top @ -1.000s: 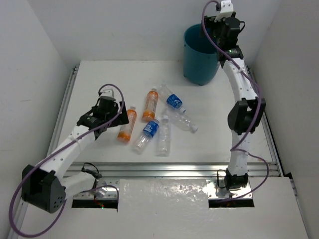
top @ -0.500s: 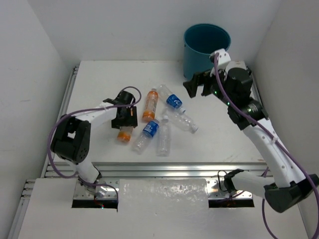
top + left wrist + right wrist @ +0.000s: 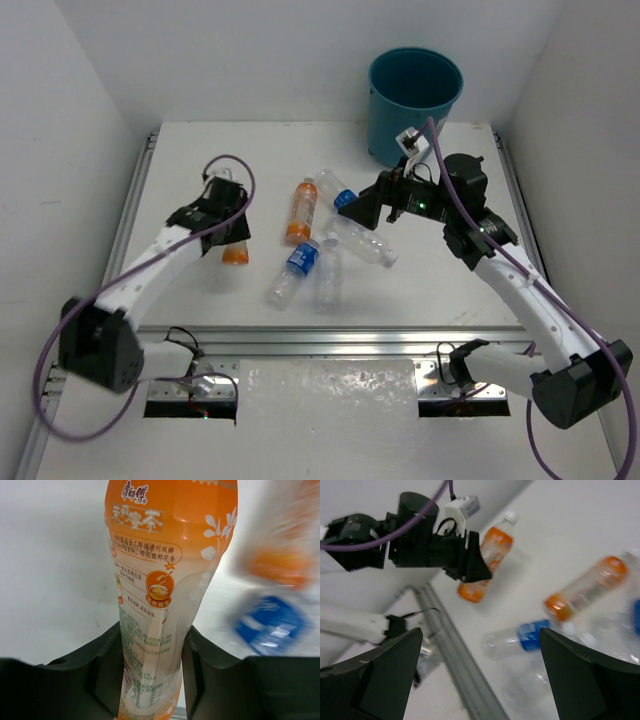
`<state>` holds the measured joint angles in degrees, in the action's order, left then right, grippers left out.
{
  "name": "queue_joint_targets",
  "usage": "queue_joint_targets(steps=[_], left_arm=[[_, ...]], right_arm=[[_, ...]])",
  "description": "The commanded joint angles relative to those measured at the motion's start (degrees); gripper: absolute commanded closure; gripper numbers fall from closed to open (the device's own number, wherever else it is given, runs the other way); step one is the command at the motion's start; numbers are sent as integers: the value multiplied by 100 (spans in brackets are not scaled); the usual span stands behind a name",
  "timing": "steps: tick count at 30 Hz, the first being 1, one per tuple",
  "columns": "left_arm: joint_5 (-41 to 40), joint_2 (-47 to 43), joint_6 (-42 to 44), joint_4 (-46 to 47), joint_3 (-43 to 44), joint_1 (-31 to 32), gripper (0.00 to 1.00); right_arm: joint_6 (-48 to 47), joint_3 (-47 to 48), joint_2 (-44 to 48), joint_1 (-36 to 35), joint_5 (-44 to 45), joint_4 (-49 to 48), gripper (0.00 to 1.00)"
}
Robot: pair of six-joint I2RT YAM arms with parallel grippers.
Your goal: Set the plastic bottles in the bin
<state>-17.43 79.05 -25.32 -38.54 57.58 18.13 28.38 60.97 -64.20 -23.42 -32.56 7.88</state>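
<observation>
At the left of the worktop (image 3: 190, 160), the left gripper (image 3: 228, 232) is clamped on an orange bottle (image 3: 165, 580), its jaws pressed to both sides of the body. The bottle's long axis runs straight out between the jaws, crossing their closing line. Whether it is lifted off the worktop I cannot tell. The bin (image 3: 398, 130) stands at the far right, so I judge the carry must go right and away, over the loose bottles (image 3: 328, 275) lying mid-worktop. The right gripper (image 3: 368, 205) hangs wide and empty above those bottles. It is nearer the bin than the left arm and partly in that path.
</observation>
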Motion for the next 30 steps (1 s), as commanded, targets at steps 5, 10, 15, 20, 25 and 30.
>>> queue_joint_targets(steps=[5,10,15,20,25,30], left_arm=[[3355,-2182,336,1452,121,94,100],[5169,-2402,-122,2271,-1,112,100],[6013,-2455,-429,2834,-194,112,100],[6287,-2332,-570,3019,-300,121,100],[6155,-2376,-430,2976,-90,112,76],[4192,-2350,140,1608,419,112,0]], right_arm=[[1828,-79,-697,-303,-1665,-2922,1],[2198,898,-1778,-532,-2009,-3056,1],[1952,1680,-2350,-892,-1834,-2695,1],[1654,1980,-2614,-1217,-1613,-2459,13],[1618,2103,-2799,-1218,-1640,-2362,86],[655,2392,-2659,-1095,-650,-1554,100]])
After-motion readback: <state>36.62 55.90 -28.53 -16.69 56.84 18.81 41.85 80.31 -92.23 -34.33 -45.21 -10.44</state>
